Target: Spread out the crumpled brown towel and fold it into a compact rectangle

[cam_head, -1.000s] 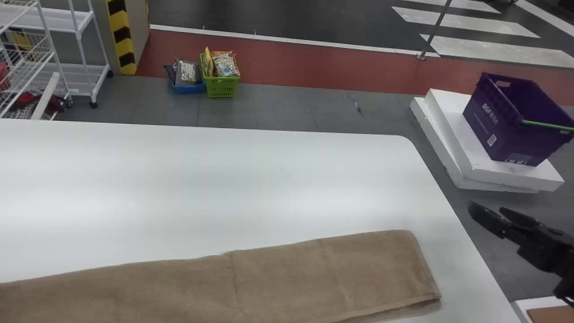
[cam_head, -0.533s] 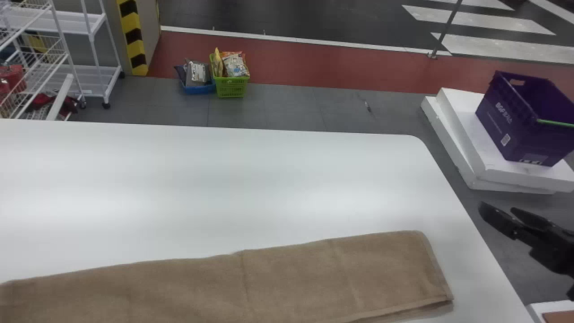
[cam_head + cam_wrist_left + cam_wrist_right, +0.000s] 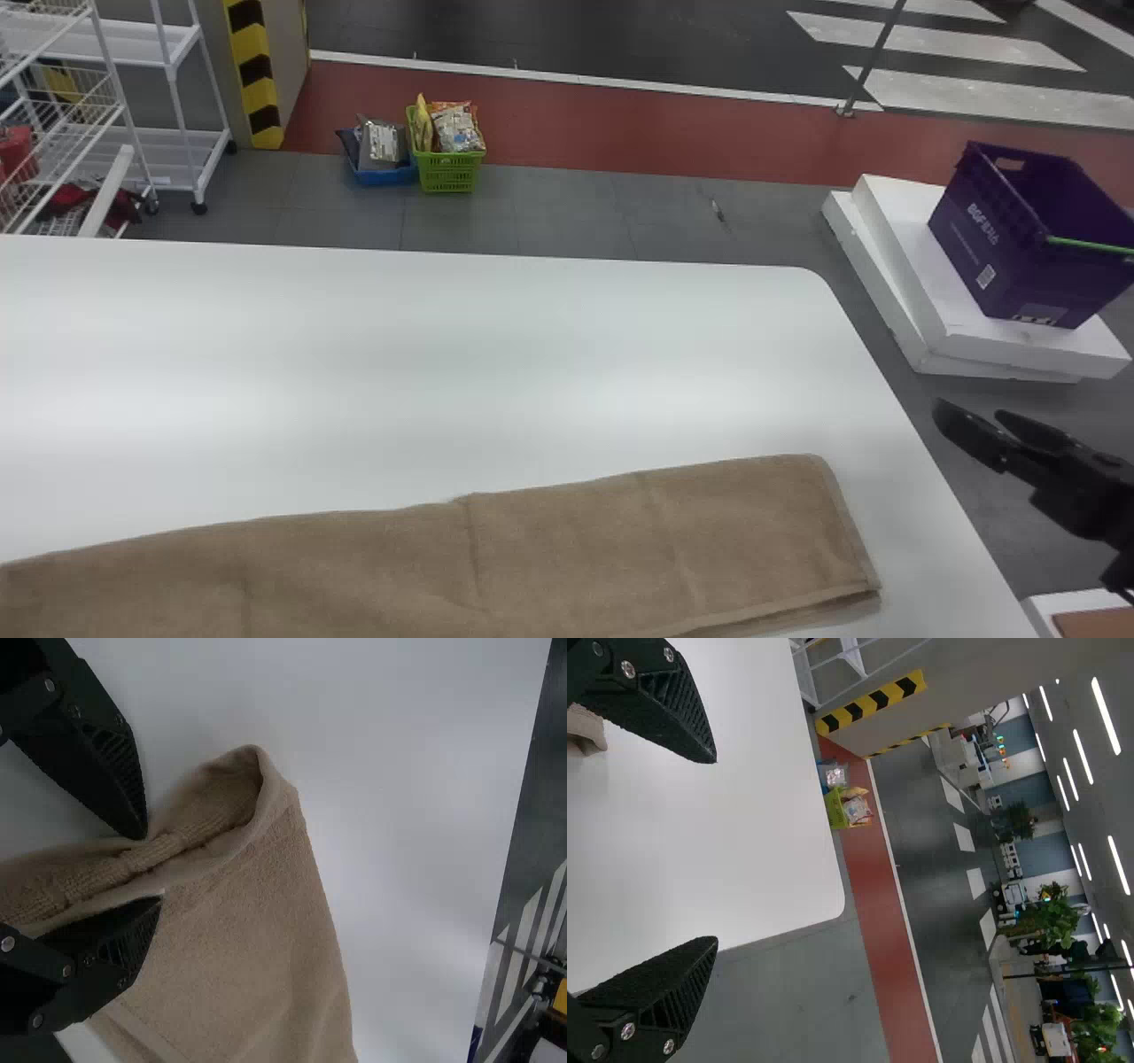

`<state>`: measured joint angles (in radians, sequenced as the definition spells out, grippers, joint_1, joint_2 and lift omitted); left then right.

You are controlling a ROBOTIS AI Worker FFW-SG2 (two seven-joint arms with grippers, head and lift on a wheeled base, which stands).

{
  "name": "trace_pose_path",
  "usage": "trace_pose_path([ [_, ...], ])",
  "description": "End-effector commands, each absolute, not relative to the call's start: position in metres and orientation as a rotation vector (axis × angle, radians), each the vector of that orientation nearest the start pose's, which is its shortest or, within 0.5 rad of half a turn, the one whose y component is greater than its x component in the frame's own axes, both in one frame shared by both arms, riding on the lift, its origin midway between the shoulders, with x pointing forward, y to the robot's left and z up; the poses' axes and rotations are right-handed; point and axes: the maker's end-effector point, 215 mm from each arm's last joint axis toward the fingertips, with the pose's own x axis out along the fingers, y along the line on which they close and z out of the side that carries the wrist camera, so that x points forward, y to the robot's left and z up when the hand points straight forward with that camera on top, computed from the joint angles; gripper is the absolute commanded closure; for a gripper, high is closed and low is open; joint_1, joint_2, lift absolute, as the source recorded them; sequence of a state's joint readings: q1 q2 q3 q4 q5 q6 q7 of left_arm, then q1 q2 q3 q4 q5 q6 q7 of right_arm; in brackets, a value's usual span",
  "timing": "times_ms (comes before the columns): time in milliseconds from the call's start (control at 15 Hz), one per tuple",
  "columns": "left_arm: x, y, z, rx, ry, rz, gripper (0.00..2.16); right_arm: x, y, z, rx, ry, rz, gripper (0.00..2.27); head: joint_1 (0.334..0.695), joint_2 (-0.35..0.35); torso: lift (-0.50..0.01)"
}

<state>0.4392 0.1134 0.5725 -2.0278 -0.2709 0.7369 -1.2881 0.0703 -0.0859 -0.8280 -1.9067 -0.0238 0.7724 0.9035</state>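
A broad white, smooth-topped table (image 3: 443,354) spans the head view from the left edge to right of centre. The long brown cloth towel (image 3: 549,558) lies on it as a flat, creased band along the bottom, its right end near the table's slanting right edge. A white metal wheeled rack (image 3: 142,44) stands at upper left. At right, stacked white flat slabs (image 3: 1045,350) carry a purple rectangular plastic crate (image 3: 1045,288). The black two-fingered right gripper (image 3: 970,414), at lower right beyond the table, has its jaws wide apart, holding nothing. The black left gripper (image 3: 152,864) has its jaws moderately apart, a folded towel edge between them; whether they press on it, I cannot tell. A green plastic basket (image 3: 449,175) sits at upper left of centre, just beside a low blue plastic basket (image 3: 385,177).
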Motion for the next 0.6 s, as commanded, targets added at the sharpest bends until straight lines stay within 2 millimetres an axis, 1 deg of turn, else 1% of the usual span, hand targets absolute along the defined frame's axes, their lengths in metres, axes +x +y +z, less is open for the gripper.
trace_pose_path([
  [0,0.304,0.364,-0.467,-0.078,0.795,-0.537,1.51,0.438,-0.500,-0.355,0.265,0.341,0.071,0.09,0.695,-0.216,-0.127],
  [67,0.308,0.363,-0.464,-0.061,0.778,-0.543,1.51,0.438,-0.499,-0.355,0.263,0.343,0.074,0.09,0.695,-0.215,-0.127],
  [133,0.312,0.364,-0.461,-0.048,0.766,-0.540,1.51,0.439,-0.488,-0.353,0.250,0.338,0.111,0.09,0.695,-0.211,-0.127],
  [200,0.317,0.363,-0.460,-0.049,0.756,-0.540,1.51,0.440,-0.474,-0.337,0.192,0.299,0.181,0.10,0.695,-0.205,-0.127],
  [267,0.322,0.364,-0.458,-0.049,0.750,-0.537,1.51,0.438,-0.448,-0.323,0.148,0.279,0.279,0.11,0.695,-0.194,-0.127],
  [333,0.325,0.363,-0.458,-0.051,0.745,-0.538,1.51,0.434,-0.421,-0.311,0.083,0.271,0.374,0.12,0.695,-0.154,-0.127],
  [400,0.328,0.364,-0.459,-0.054,0.746,-0.536,1.51,0.426,-0.380,-0.299,-0.005,0.271,0.506,0.12,0.695,-0.124,-0.127],
  [467,0.329,0.365,-0.460,-0.054,0.747,-0.534,1.51,0.413,-0.332,-0.296,-0.081,0.305,0.658,0.13,0.695,-0.093,-0.127],
  [533,0.328,0.364,-0.460,-0.055,0.749,-0.536,1.51,0.412,-0.306,-0.294,-0.181,0.323,0.706,0.13,0.695,-0.047,-0.127],
])
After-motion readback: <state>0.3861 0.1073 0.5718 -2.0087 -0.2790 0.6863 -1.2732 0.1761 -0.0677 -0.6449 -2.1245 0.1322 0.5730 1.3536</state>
